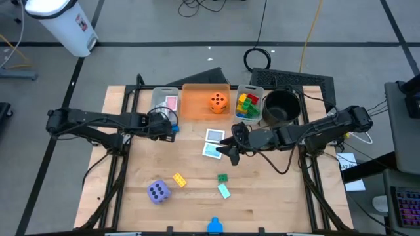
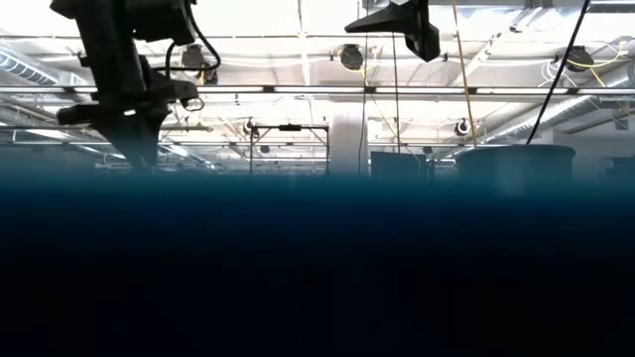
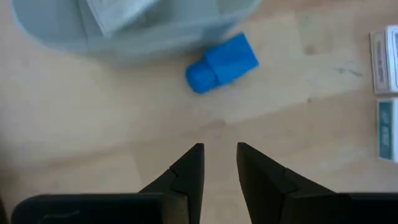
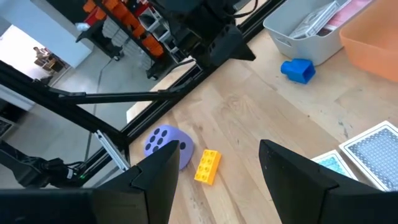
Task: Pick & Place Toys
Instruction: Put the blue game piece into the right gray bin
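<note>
- Our left gripper hangs over bare wood, fingers drawn close with a narrow gap between them, nothing held.
- Just ahead of its tips lies a blue brick on the table, apart from the fingers; in the high view the same blue brick sits right at the gripper.
- Beyond the brick is the grey bin, with a picture card inside it.
- Our right gripper sits mid-table, jaws spread wide and empty, over two picture cards.
- Past its fingers we see the purple die and a yellow brick side by side, not touching.
- Farther out from the right gripper: the orange bin holding the orange die, a small bin of bricks, a black bowl.
- On the near side of the right gripper: a green brick, a light turquoise brick.
</note>
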